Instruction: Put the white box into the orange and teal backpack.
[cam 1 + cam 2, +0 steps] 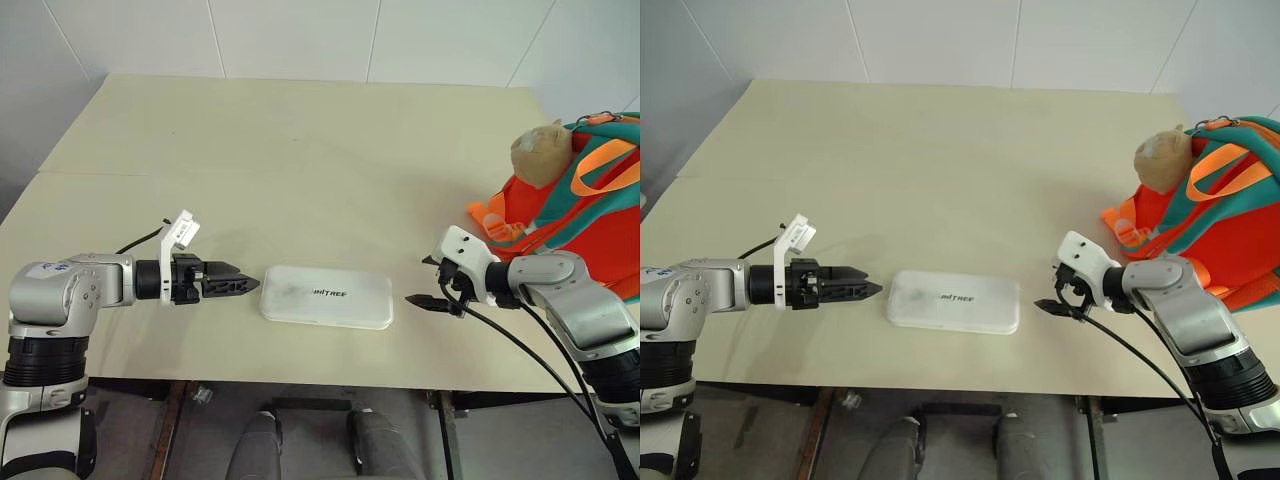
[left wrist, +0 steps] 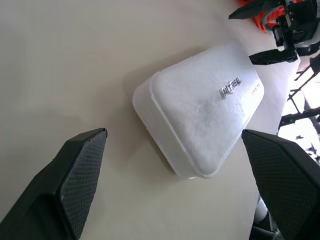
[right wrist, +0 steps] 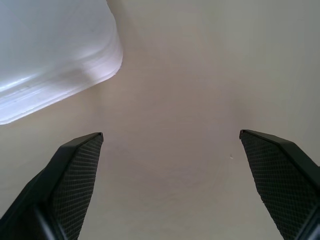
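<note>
The white box [image 1: 327, 297] lies flat near the table's front edge, its dark lettering facing up. My left gripper [image 1: 243, 284] hovers just off the box's left end, open and holding nothing. In the left wrist view its fingers [image 2: 82, 165] stand wide apart, with the box [image 2: 200, 120] ahead of them. My right gripper [image 1: 420, 282] is a short way off the box's right end, open and empty. In the right wrist view a corner of the box [image 3: 55, 60] lies beyond it. The orange and teal backpack [image 1: 590, 215] rests at the table's right edge, behind my right arm.
A tan plush toy [image 1: 540, 152] sits on the backpack's far-left side. The beige table [image 1: 300, 150] stretches bare behind the box. A black cable [image 1: 520, 350] hangs from my right wrist over the front edge.
</note>
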Action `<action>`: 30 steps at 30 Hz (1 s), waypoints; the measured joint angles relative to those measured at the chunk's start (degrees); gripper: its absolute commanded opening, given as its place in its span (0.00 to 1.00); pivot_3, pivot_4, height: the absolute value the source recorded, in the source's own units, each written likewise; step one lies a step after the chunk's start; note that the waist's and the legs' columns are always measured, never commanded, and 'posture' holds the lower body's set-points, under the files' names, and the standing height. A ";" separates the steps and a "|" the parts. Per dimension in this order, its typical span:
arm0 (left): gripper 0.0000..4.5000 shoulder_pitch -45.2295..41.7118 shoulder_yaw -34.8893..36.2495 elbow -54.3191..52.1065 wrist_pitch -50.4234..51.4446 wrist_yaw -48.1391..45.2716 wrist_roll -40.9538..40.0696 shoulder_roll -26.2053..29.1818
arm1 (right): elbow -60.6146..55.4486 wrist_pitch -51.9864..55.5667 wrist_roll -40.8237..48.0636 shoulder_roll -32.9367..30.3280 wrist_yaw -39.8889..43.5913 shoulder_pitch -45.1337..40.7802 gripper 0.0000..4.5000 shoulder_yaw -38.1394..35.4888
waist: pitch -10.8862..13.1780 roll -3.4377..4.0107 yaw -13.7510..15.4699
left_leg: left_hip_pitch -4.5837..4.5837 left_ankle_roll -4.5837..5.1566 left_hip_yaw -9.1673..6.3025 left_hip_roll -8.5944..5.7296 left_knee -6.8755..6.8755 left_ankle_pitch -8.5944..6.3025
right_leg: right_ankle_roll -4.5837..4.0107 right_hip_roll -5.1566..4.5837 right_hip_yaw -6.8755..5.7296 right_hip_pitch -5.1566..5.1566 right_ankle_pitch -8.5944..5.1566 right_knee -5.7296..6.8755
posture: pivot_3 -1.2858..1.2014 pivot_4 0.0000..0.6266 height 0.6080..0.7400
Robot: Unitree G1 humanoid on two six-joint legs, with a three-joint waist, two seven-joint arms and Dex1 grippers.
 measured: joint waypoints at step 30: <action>1.00 -9.23 -5.86 17.58 6.57 3.72 -2.84 -13.17 | -2.04 0.66 -1.34 6.11 -2.91 -0.06 1.00 0.57 | -0.01 0.01 0.46 | 0.82 -0.03 0.04 -0.07 -0.13 -0.09 | 0.13 -0.10 0.02 1.02 0.14 -0.63 | 0.52 0.24 1.00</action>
